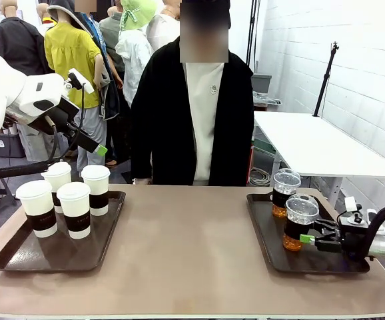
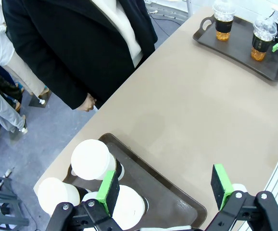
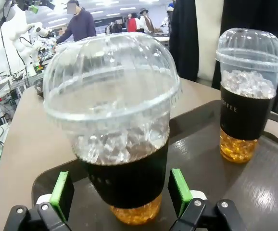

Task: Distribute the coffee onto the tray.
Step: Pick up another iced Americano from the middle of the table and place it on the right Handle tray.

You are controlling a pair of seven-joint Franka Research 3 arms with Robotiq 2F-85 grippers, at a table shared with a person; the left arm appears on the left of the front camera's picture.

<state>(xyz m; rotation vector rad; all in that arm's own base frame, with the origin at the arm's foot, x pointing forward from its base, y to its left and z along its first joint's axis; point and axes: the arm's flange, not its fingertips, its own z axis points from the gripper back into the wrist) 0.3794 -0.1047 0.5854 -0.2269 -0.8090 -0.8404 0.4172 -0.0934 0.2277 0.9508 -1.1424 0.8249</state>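
Front view: four white cups (image 1: pixel 66 193) with brown sleeves standing close together on the left tray (image 1: pixel 19 257), two clear cups on the right tray (image 1: pixel 266 243). Far clear cup (image 1: pixel 286 192) near the tray's back handle, near clear cup (image 1: pixel 301 221) just in front of the right gripper (image 1: pixel 310 237), reaching in low and flat from the right side. Left gripper (image 1: pixel 98 148) held high above the white cups, tilted down. Left wrist view: looking down on white lids, green pads (image 2: pixel 108 191) wide apart, nothing between them. Right wrist view: near clear cup standing between the two pads, jaws spread wide, maybe just off the sleeve, hard to tell from so close. Probably a bit heavy with ice and drink, thin soft plastic, easy to squash, dome lid slippery. Best held at the dark sleeve (image 3: pixel 127 178), gently and kept upright.
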